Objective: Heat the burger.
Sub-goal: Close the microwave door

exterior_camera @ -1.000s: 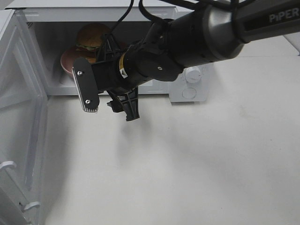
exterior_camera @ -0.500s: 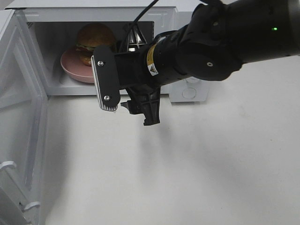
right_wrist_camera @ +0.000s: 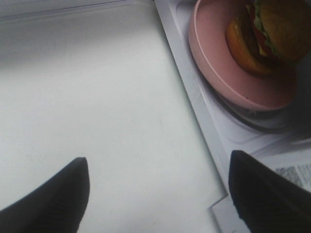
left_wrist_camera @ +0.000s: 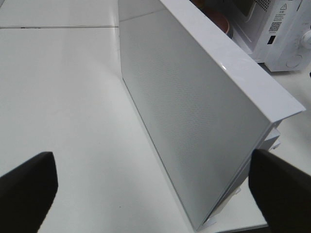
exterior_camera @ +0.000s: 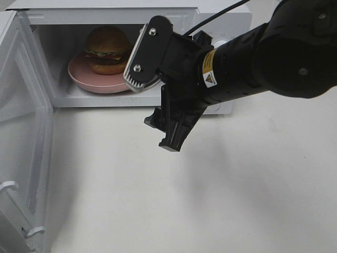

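Observation:
The burger (exterior_camera: 108, 50), a golden-brown bun with green lettuce at its side, sits on a pink plate (exterior_camera: 84, 79) inside the open white microwave (exterior_camera: 105, 13). My right gripper (exterior_camera: 151, 113) hangs open and empty just outside the oven's mouth, right of the plate, and touches nothing. The right wrist view shows the burger (right_wrist_camera: 272, 34) and plate (right_wrist_camera: 228, 77) beyond that gripper (right_wrist_camera: 155, 204). My left gripper (left_wrist_camera: 155, 194) is open and empty, facing the outer side of the swung-out door (left_wrist_camera: 194, 111); it does not show in the exterior view.
The microwave door (exterior_camera: 21, 132) stands wide open along the left edge, its handle near the bottom left. The control panel with a white knob (left_wrist_camera: 294, 60) is on the oven's right side. White tabletop (exterior_camera: 237, 184) spreads in front.
My right gripper has drawn back from the microwave's mouth toward the right and rotated, uncovering the burger and plate. The burger, plate and door have not moved.

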